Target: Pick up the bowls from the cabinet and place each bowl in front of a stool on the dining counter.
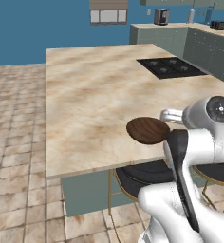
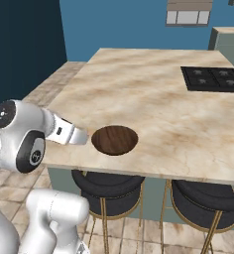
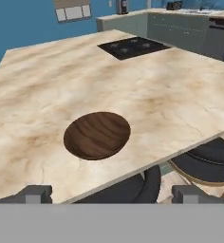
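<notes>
One bowl (image 2: 114, 140) is seen resting on the dining counter (image 2: 153, 94), near its front edge, directly above a stool (image 2: 108, 190); in the hand view the bowl (image 3: 97, 134) lies at 12 o'clock from the gripper (image 3: 111, 193), apart from it; the jaws are spread wide and nothing is held. A second stool (image 2: 208, 198) is seen at 3 o'clock of the first, with no bowl before it, so half the task is judged undone. The bowl could be clipped and pushed off the near edge if the arm were swung low across it; the stool rim could be struck if the hand were dropped below the counter lip.
</notes>
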Controlling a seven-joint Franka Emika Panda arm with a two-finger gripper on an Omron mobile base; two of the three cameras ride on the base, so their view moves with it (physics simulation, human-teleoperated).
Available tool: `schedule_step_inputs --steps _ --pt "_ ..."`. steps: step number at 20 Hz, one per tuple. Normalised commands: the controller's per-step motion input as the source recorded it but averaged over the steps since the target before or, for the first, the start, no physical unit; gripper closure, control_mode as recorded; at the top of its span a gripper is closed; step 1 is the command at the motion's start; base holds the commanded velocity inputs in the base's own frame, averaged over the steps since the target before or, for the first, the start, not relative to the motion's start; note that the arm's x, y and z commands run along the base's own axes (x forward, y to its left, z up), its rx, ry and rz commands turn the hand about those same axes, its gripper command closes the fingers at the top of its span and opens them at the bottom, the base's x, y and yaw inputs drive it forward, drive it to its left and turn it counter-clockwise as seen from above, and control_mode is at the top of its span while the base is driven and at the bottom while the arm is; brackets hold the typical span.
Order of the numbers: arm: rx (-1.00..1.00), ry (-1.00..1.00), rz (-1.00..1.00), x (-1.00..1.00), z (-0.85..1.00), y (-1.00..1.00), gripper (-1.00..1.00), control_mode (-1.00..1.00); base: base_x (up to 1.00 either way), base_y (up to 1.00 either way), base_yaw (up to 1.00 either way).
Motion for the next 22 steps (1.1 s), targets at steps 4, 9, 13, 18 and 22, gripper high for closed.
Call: schedule_step_inputs --steps 4,9,13,18,22 --pt "0.22 0.11 0.24 -0.07 0.02 -0.01 -1.0 -1.0 0.0 0.0 0.0" --pt "0.12 0.03 0.34 0.0 -0.01 -0.03 -1.0 -1.0 0.0 0.0 0.0" --pt "0.0 0.0 0.35 -0.01 -0.02 0.1 -1.0 -1.0 0.0 0.0 0.0" --pt "0.0 0.0 0.39 -0.02 -0.06 0.27 -1.0 -1.0 0.0 0.0 0.0" --pt "0.0 0.0 0.37 0.0 -0.24 0.53 -1.0 -1.0 0.0 0.0 0.0"
